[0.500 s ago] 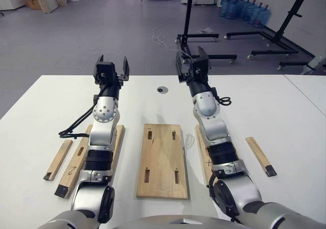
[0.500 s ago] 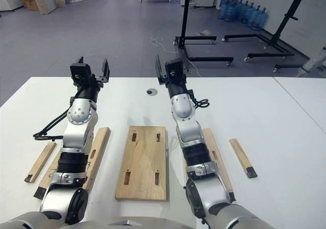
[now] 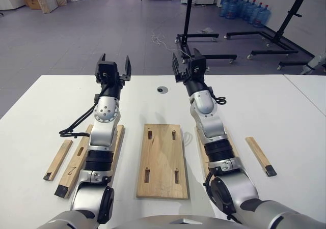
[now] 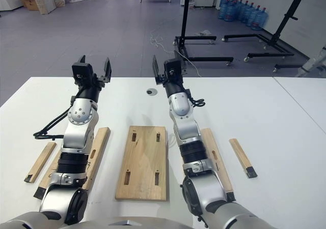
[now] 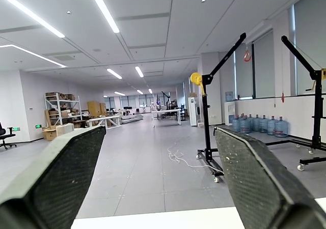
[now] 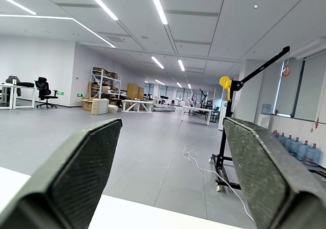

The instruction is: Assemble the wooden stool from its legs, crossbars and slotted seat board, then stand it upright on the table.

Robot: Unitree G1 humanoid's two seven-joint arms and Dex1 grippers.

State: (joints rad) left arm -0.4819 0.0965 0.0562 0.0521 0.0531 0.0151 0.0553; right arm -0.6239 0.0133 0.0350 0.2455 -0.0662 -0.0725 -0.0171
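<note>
While both arms lay stretched forward over the white counter [image 3: 285,117], your left eye view showed the left gripper [image 3: 114,70] and the right gripper [image 3: 188,67] raised near the counter's far edge, each with its fingers spread wide and nothing between them. The slotted seat board [image 3: 162,160] lay flat between the two arms, its four slots facing up. To its left, one long leg [image 3: 119,140] lay just beside the left arm, a second long piece [image 3: 75,163] was partly hidden under that arm, and a short crossbar [image 3: 57,160] lay farther out, apart from the rest. A small round hole [image 3: 162,90] sat in the counter beyond the board.

In the right eye view (same layout, slightly shifted), you could see the right-hand leg [image 4: 216,158] more plainly, lying alongside the right arm, with a second short crossbar [image 4: 242,158] well clear of it toward the right.

In the left wrist view, the two dark textured pads [image 5: 56,188] stood far apart, with open hall floor between them.

In the right wrist view, the pads [image 6: 265,173] were likewise spread, gripping nothing.
</note>
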